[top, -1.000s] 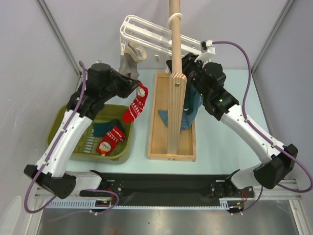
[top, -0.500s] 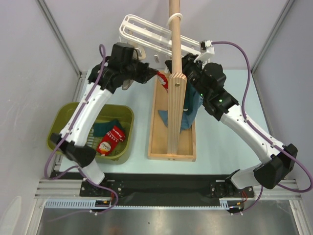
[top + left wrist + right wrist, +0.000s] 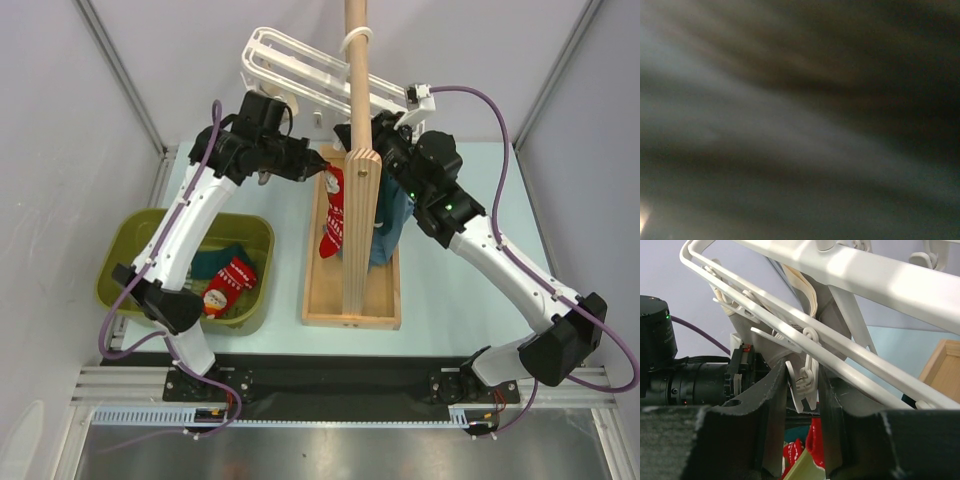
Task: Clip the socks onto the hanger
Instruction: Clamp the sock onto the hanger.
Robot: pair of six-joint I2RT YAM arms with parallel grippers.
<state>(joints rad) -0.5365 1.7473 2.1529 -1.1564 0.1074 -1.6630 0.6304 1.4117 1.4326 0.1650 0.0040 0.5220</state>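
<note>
My left gripper [image 3: 316, 164] is shut on the top of a red sock with white pattern [image 3: 333, 215], which hangs beside the wooden pole under the white slatted hanger [image 3: 295, 72]. The left wrist view is all blur. My right gripper [image 3: 386, 128] is up at the hanger's right end. In the right wrist view its fingers [image 3: 776, 400] are closed on a white clip peg [image 3: 807, 376] hanging from the hanger [image 3: 865, 275]. The red sock [image 3: 816, 437] shows just below the peg. Another red sock [image 3: 228, 286] and a teal sock [image 3: 213, 260] lie in the basket.
A green basket [image 3: 135, 250] stands at the left. A wooden pole stand [image 3: 357, 200] on a wooden base [image 3: 318, 290] is in the middle, with a blue garment [image 3: 395, 222] hanging behind it. A grey-beige sock [image 3: 765, 347] hangs on the hanger.
My left arm has moved a little to the right under the hanger, carrying the red sock, which now dangles by the pole. The right arm has stayed put.
</note>
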